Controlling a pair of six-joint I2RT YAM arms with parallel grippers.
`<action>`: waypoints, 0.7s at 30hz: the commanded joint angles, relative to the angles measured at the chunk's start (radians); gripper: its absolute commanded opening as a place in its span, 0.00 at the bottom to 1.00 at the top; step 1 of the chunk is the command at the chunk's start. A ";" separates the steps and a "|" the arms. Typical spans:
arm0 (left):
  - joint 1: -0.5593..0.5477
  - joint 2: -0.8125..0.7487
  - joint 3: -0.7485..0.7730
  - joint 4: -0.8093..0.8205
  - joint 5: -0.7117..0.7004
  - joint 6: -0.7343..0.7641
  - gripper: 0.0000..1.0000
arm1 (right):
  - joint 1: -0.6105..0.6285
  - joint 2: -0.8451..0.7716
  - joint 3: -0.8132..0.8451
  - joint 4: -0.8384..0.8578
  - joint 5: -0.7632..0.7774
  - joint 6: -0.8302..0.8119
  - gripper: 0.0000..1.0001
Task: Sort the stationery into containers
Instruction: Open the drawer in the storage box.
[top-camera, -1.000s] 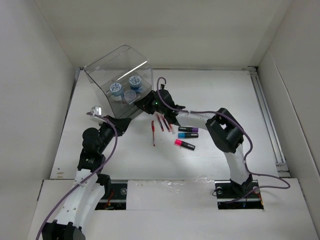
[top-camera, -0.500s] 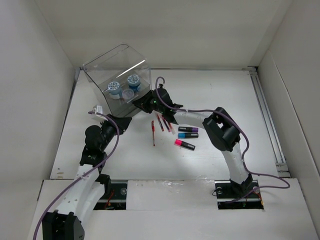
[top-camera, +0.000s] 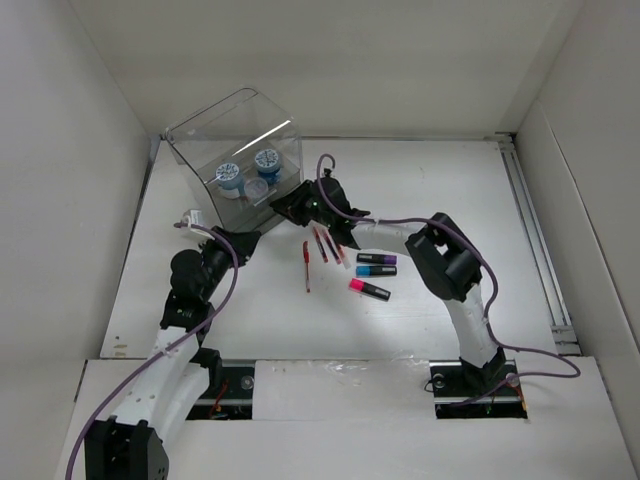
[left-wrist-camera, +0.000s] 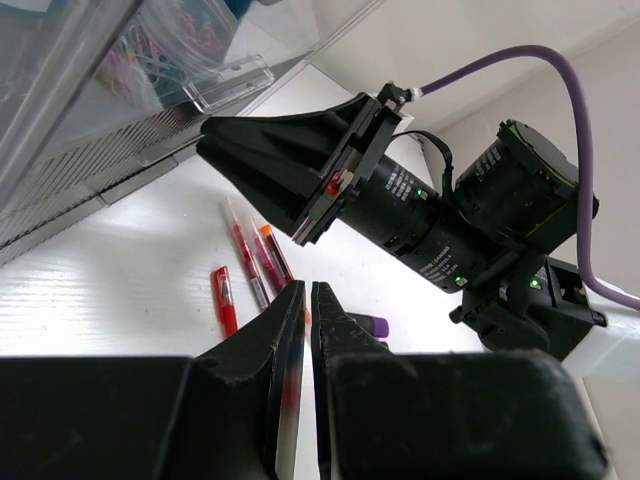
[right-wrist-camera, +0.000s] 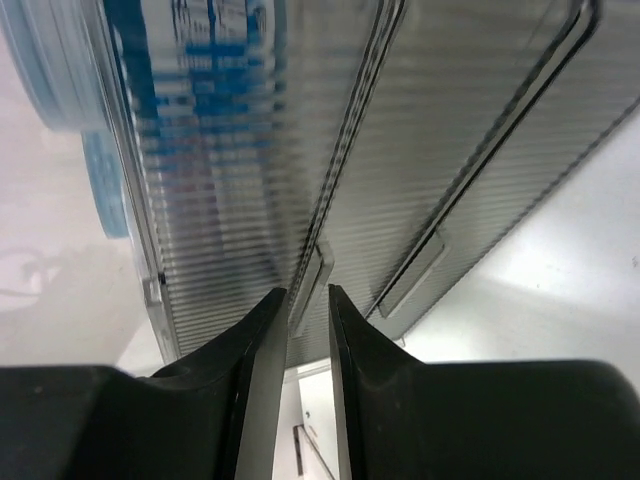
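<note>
The clear acrylic box (top-camera: 232, 130) stands at the back left, with two blue-and-white lidded tubs (top-camera: 228, 174) and a clear one inside. My right gripper (top-camera: 280, 206) is at the box's base and slightly open near a drawer handle (right-wrist-camera: 312, 278). My left gripper (top-camera: 250, 240) sits shut and empty just in front of the box, near its left corner. Red pens (top-camera: 306, 266) lie on the table right of it, also seen as red pens (left-wrist-camera: 245, 252) in the left wrist view. The purple marker (top-camera: 376, 259), blue marker (top-camera: 376, 271) and pink marker (top-camera: 368, 290) lie further right.
White walls enclose the table on the left, back and right. A rail (top-camera: 535, 235) runs along the right edge. The right arm (left-wrist-camera: 440, 240) stretches across the middle, above the pens. A second drawer handle (right-wrist-camera: 415, 272) shows beside the first one.
The box and its tubs have shifted slightly back and left. My right gripper has closed a little at the drawer front, and my left arm has edged slightly.
</note>
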 joint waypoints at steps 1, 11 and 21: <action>-0.004 0.006 -0.002 0.061 -0.019 -0.002 0.05 | -0.018 0.026 0.036 0.030 -0.026 0.001 0.29; -0.004 0.059 -0.002 0.102 -0.019 -0.002 0.05 | -0.038 0.086 0.122 0.031 -0.111 -0.009 0.21; -0.004 0.133 -0.011 0.179 -0.061 -0.002 0.05 | -0.048 0.052 0.059 0.116 -0.120 -0.009 0.00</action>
